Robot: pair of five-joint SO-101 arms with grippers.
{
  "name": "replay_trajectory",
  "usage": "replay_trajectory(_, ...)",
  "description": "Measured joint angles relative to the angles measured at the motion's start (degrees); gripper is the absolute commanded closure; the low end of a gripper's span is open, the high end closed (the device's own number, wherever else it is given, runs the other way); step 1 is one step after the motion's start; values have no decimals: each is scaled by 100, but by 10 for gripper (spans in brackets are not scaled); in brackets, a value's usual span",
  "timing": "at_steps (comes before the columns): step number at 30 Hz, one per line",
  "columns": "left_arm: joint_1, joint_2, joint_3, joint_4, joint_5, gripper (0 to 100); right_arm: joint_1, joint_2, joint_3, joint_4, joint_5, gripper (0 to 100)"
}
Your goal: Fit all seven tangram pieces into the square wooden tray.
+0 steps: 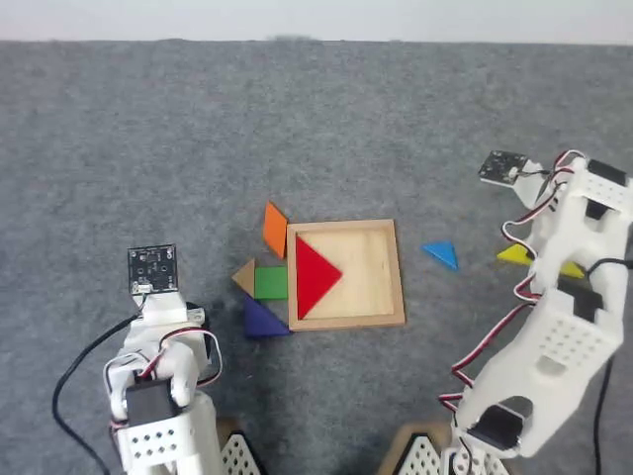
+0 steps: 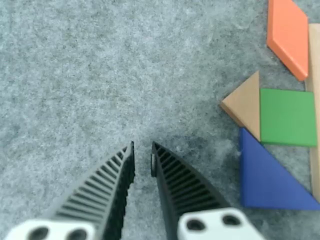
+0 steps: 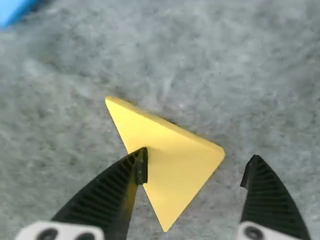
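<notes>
Right gripper [image 3: 197,169] open, straddling yellow triangle [image 3: 167,157], well right of tray [image 1: 396,272]. Red triangle [image 1: 315,275] in tray. My left gripper [image 2: 142,146] nearly closed, empty, on carpet [image 2: 75,75] near blue triangle [image 2: 267,180], green square [image 2: 287,116], both against the tray's left edge.

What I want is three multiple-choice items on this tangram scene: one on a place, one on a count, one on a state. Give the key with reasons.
1. The green wooden square lies: A in the square wooden tray; B outside the tray's left edge in the high view; C right of the tray.
2. Pieces inside the tray: A one; B three; C seven.
3. At the yellow wooden triangle, the right gripper is: A open; B shut on it; C shut on a blue piece.
Key: 1 B, it sits beside the left rim; 2 A, the red wooden triangle alone; 3 A, its jaws stand wide apart.
</notes>
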Motion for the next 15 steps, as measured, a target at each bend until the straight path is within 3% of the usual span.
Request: replay_trajectory(15, 0, 0, 0, 0, 0, 950, 79, 167, -44, 97, 35, 692)
